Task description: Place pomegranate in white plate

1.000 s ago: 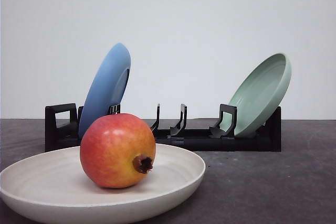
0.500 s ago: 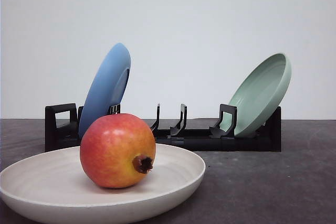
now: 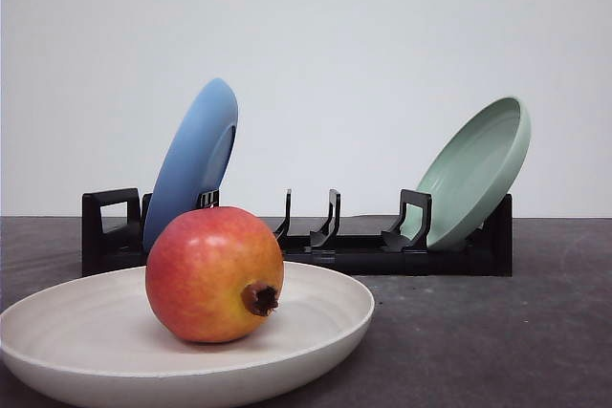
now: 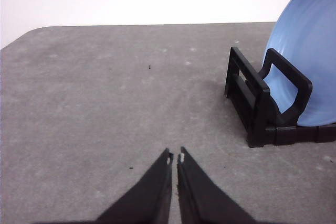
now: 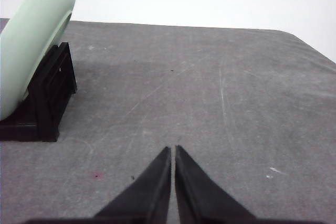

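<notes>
The pomegranate (image 3: 214, 274), red fading to yellow-orange with its dark crown nub facing the camera, rests inside the white plate (image 3: 325, 322) at the near left of the table in the front view. My left gripper (image 4: 175, 157) is shut with nothing in it, hovering over bare grey table beside the rack's blue-plate end. In the right wrist view my right gripper (image 5: 172, 150) is likewise shut and empty, above bare table beside the rack's green-plate end.
A black dish rack (image 3: 363, 253) stands across the back of the table. A blue plate (image 3: 191, 161) leans in its left end, seen also as the blue plate (image 4: 310, 72). A pale green plate (image 3: 478, 171) leans at its right end, the same green plate (image 5: 31, 40).
</notes>
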Robot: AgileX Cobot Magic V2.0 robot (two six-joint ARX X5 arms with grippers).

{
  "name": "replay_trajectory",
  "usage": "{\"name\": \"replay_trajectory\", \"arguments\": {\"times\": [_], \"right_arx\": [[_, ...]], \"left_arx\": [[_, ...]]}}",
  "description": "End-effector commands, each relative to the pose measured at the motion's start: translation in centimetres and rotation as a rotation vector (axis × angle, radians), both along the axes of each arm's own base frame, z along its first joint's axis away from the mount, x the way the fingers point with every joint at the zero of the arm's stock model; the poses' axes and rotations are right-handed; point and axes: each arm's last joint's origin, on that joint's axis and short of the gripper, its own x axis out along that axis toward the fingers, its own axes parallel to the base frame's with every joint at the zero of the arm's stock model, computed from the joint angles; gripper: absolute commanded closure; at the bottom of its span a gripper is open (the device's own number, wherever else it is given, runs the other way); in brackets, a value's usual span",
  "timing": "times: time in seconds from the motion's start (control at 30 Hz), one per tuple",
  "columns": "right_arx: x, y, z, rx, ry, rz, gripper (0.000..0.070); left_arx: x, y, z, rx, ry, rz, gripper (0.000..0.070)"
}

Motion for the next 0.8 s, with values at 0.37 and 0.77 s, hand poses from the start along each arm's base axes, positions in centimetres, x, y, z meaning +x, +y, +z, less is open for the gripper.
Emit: {"name": "replay_trajectory", "arguments": {"times": [0.37,0.77], "right_arx": [[0.02,-0.01,-0.04,0.011,-0.008,-0.005,0.0693],[0.02,-0.01,-0.04,0.011,-0.008,-0.006,0.0693]], "left_arx": [[0.03,0.01,-0.35,0.008,0.012,0.001,0.07],[0.03,0.01,-0.35,0.008,0.012,0.001,0.07]]}}
